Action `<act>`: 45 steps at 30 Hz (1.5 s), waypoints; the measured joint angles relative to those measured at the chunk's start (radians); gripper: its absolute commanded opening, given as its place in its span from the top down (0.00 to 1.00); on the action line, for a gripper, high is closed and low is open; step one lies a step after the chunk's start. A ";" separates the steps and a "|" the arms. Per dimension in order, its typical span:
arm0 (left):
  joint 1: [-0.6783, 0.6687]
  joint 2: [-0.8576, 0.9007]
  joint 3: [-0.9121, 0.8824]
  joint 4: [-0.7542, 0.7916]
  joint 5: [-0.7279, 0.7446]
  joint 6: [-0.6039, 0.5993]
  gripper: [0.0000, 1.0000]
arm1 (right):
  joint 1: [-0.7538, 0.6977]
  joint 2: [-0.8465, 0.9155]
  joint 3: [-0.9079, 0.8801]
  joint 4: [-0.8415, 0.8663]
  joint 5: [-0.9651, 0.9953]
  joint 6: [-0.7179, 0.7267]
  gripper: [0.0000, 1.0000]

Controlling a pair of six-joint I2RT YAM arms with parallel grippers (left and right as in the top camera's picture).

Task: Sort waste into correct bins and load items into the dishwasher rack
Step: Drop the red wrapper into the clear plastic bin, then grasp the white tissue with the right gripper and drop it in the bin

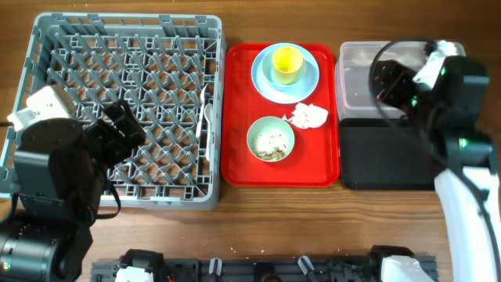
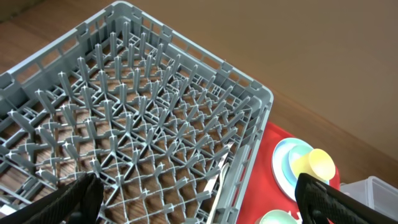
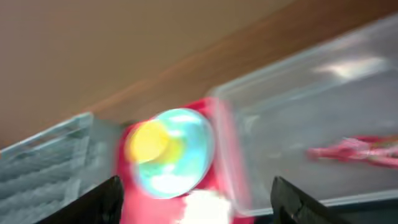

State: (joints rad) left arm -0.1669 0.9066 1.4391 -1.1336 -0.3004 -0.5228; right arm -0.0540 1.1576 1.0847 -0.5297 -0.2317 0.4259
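Observation:
The grey dishwasher rack stands at the left, with a white utensil lying along its right side. My left gripper is open and empty above the rack. On the red tray, the yellow cup sits on the pale-blue plate. Below them are a crumpled napkin and a bowl holding food scraps. My right gripper is open and empty over the clear tub. A red wrapper lies inside the tub. The right wrist view is blurred.
The black tray sits right in front of the clear tub. The red serving tray lies between the rack and the bins. The left wrist view shows the plate, the cup and the bowl's rim.

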 measured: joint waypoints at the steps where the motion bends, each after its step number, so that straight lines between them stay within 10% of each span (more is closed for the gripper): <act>1: 0.000 0.000 0.000 0.002 0.000 0.000 0.00 | 0.069 -0.033 0.003 -0.084 0.015 0.031 0.35; 7: 0.000 0.000 0.000 0.000 0.000 0.000 0.00 | 0.456 0.209 -0.058 -0.140 0.287 0.287 0.37; 15: 0.000 0.000 0.000 0.000 0.000 0.000 0.00 | 0.486 0.628 -0.064 0.136 0.431 0.382 0.38; 18: 0.000 0.000 0.000 0.000 0.000 0.000 0.00 | 0.487 0.692 -0.063 0.177 0.463 0.379 0.94; 24: 0.000 0.000 0.000 0.000 0.000 0.000 0.00 | 0.487 0.632 -0.063 0.114 0.425 0.325 0.96; 30: 0.000 0.000 0.000 0.000 0.000 0.000 0.00 | 0.449 0.070 -0.027 0.086 0.638 0.223 0.96; 35: 0.000 0.000 0.000 0.000 0.000 0.000 0.00 | 0.271 0.064 -0.032 0.067 0.766 0.176 0.95; 37: 0.000 0.000 0.000 0.000 0.000 0.000 0.00 | 0.181 0.161 -0.045 0.118 0.740 0.169 0.83; 38: 0.000 0.000 0.000 0.002 0.000 0.000 0.00 | 0.133 0.245 -0.049 0.172 0.702 0.155 0.64; 39: 0.000 0.000 0.000 0.000 0.000 0.000 0.00 | 0.085 0.345 -0.050 0.228 0.644 0.116 0.19; 40: 0.000 0.000 0.000 0.001 0.000 0.000 0.00 | 0.060 0.406 -0.053 0.252 0.596 0.075 0.07; 45: 0.000 0.000 0.000 0.000 0.000 0.000 0.00 | -0.015 0.457 -0.060 0.218 0.496 -0.011 0.00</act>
State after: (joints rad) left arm -0.1669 0.9066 1.4391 -1.1339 -0.3004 -0.5228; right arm -0.0689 1.6142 1.0252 -0.3115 0.2646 0.4152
